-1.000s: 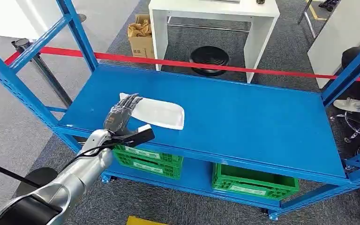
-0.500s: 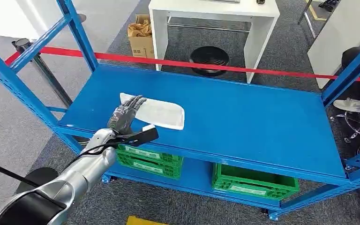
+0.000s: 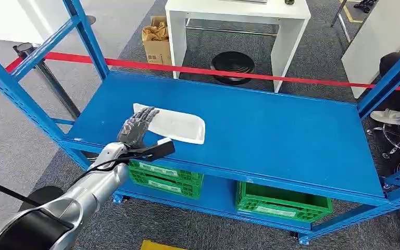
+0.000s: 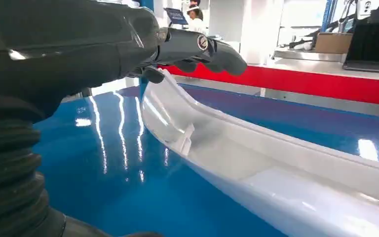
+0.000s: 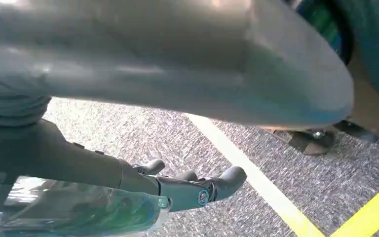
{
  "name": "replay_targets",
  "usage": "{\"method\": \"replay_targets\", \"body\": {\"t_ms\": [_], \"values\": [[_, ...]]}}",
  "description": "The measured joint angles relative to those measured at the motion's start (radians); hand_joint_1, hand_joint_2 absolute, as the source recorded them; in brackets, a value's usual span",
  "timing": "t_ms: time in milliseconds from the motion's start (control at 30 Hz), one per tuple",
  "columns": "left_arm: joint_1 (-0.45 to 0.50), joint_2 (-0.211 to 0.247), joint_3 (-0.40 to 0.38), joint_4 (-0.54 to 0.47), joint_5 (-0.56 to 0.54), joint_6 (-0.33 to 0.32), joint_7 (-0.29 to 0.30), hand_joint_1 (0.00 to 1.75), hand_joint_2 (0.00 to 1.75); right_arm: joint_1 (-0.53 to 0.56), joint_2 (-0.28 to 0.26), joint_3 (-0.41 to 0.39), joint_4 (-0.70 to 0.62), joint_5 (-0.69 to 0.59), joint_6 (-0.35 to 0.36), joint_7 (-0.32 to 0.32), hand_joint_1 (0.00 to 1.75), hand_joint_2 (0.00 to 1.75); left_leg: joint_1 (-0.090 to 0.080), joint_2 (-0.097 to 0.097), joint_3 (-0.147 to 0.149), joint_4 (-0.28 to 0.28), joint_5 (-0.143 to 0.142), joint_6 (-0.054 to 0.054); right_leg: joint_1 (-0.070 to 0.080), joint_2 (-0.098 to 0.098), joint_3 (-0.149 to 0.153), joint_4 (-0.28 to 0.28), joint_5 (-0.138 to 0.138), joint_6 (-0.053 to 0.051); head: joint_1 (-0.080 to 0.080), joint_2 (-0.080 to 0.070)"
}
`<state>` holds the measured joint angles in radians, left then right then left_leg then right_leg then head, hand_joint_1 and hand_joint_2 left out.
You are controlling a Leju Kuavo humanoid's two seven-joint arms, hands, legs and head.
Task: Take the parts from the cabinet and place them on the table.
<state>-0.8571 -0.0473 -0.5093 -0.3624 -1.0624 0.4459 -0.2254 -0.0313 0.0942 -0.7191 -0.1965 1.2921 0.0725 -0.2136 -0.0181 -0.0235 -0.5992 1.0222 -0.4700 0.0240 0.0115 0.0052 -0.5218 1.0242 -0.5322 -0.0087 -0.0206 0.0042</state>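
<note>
A white, shallow tray-like part lies flat on the blue cabinet shelf, left of its middle. My left hand reaches over the shelf's front edge, its fingers spread above the part's left end. In the left wrist view the fingers stretch over the part's raised rim, with one fingertip at the rim; nothing is gripped. My right hand hangs over grey carpet with its fingers loosely extended and nothing in them.
Blue uprights frame the shelf at left and right. Three green crates sit on the lower shelf. Behind the cabinet run a red barrier tape, a white table and a cardboard box.
My left hand has slid a little forward and right, further over the white part's left end. The part itself has not moved.
</note>
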Motion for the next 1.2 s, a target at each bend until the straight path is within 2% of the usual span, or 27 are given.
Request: {"method": "replay_targets", "body": {"t_ms": [333, 833, 1200], "values": [[-0.017, 0.002, 0.000, 0.019, -0.027, -0.018, 0.042, 0.00, 1.75, -0.007, 0.005, 0.007, 0.000, 0.016, 0.001, -0.001, 0.00, 0.00, 0.000, 0.000, 0.000, 0.000, 0.000, 0.000, 0.000, 0.000, 0.000, 0.000, 0.000, 0.000, 0.000, 0.000], [-0.026, 0.000, -0.006, 0.032, -0.038, -0.037, 0.047, 0.00, 1.75, -0.007, 0.016, 0.012, 0.001, 0.029, 0.005, -0.001, 0.00, 0.00, 0.000, 0.000, 0.000, 0.000, 0.000, 0.000, 0.000, 0.000, 0.000, 0.000, 0.000, 0.000, 0.000, 0.000], [-0.036, -0.021, -0.014, 0.044, -0.049, -0.052, 0.055, 0.00, 1.75, -0.006, 0.023, 0.016, 0.004, 0.032, 0.015, 0.010, 0.00, 0.00, 0.000, 0.000, 0.000, 0.000, 0.000, 0.000, 0.000, 0.000, 0.000, 0.000, 0.000, 0.000, 0.000, 0.000]]}}
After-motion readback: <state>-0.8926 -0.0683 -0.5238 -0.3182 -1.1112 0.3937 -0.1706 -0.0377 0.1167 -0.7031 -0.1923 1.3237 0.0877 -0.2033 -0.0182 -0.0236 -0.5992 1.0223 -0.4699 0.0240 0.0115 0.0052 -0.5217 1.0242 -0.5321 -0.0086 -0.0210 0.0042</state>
